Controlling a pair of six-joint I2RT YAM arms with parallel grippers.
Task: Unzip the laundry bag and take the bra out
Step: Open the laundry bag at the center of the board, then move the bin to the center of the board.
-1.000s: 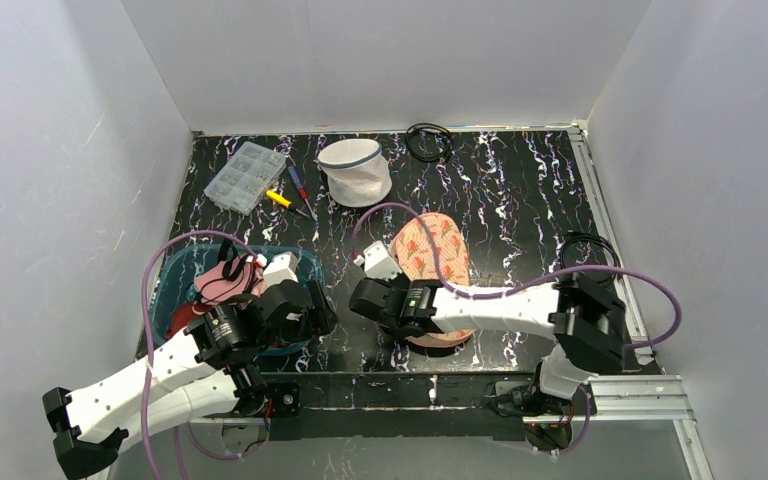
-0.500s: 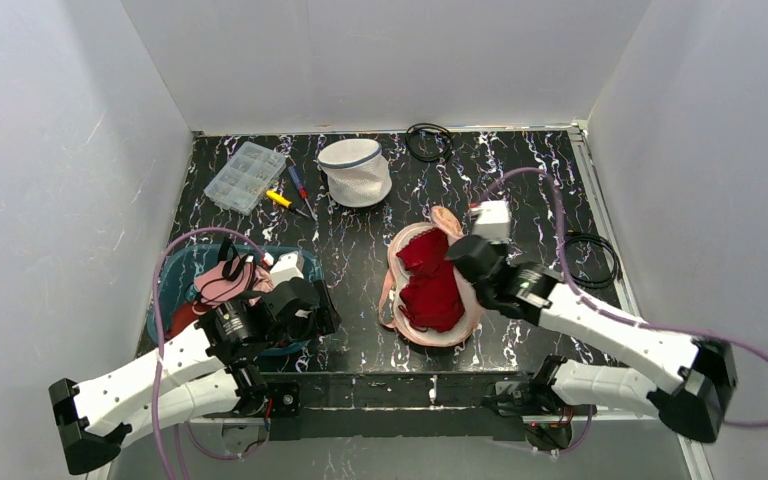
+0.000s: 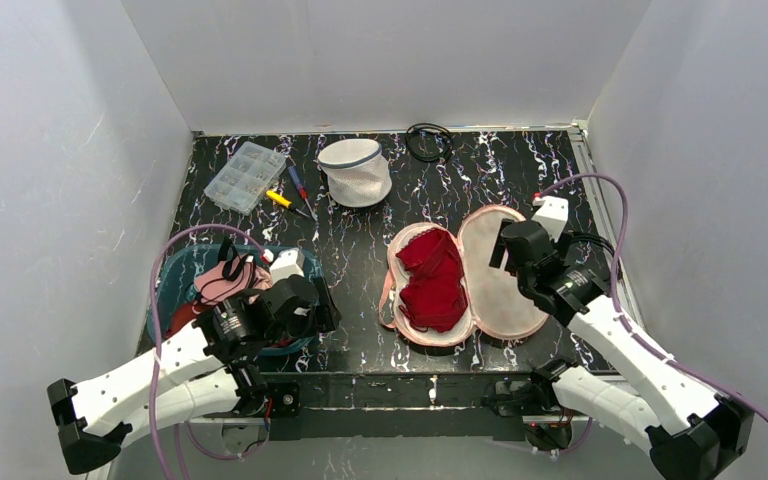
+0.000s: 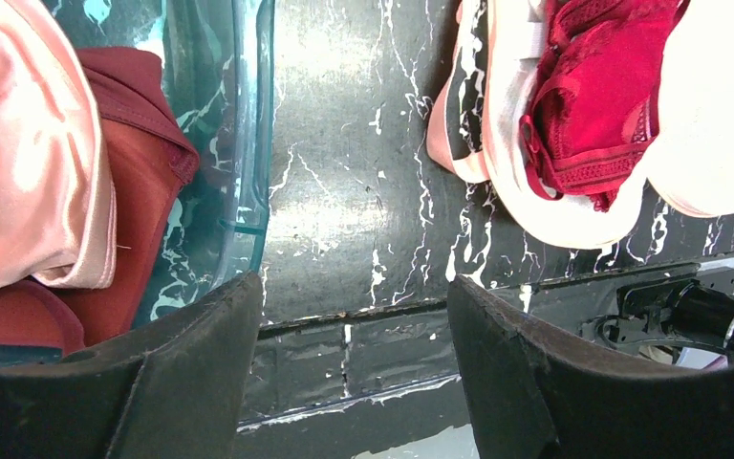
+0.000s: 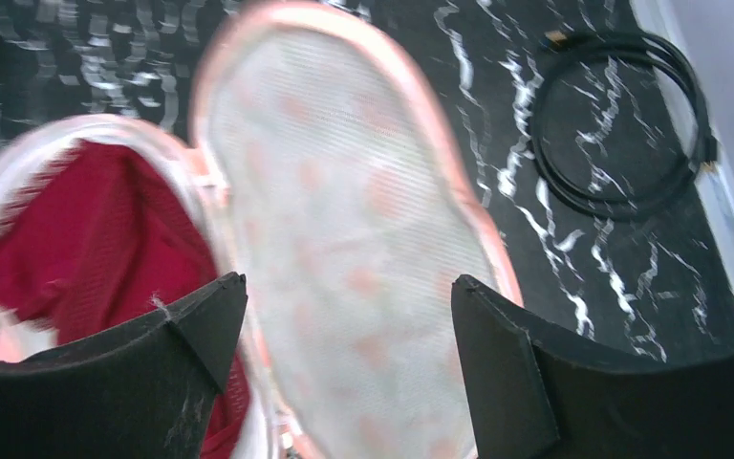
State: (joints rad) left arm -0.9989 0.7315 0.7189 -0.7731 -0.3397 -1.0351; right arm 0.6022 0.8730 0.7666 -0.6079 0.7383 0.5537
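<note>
The laundry bag with the bra in it is a pink-trimmed clamshell mesh case [image 3: 392, 262] lying wide open near the front middle. Its lid [image 3: 500, 285] is folded flat to the right. The red bra [image 3: 432, 285] sits bunched in the left half. My right gripper [image 3: 505, 252] hovers open over the lid's far end, holding nothing; in the right wrist view the lid [image 5: 344, 220] shows between the fingers and the bra [image 5: 86, 239] to the left. My left gripper [image 3: 322, 310] stands open and empty left of the case; its wrist view shows the bra [image 4: 597, 105] at the upper right.
A teal bin [image 3: 175, 270] with pink and dark red garments [image 3: 225, 282] sits at the front left. At the back are a white mesh drum bag [image 3: 355, 172], a clear parts box [image 3: 245, 175], screwdrivers [image 3: 295, 195] and a black cable loop [image 3: 428, 140]. Another cable [image 3: 590, 250] lies at the right edge.
My right gripper swung the case's lid from left over to the right, laying it flat and baring the red bra, then opened and let the lid go. The left arm barely moved.
</note>
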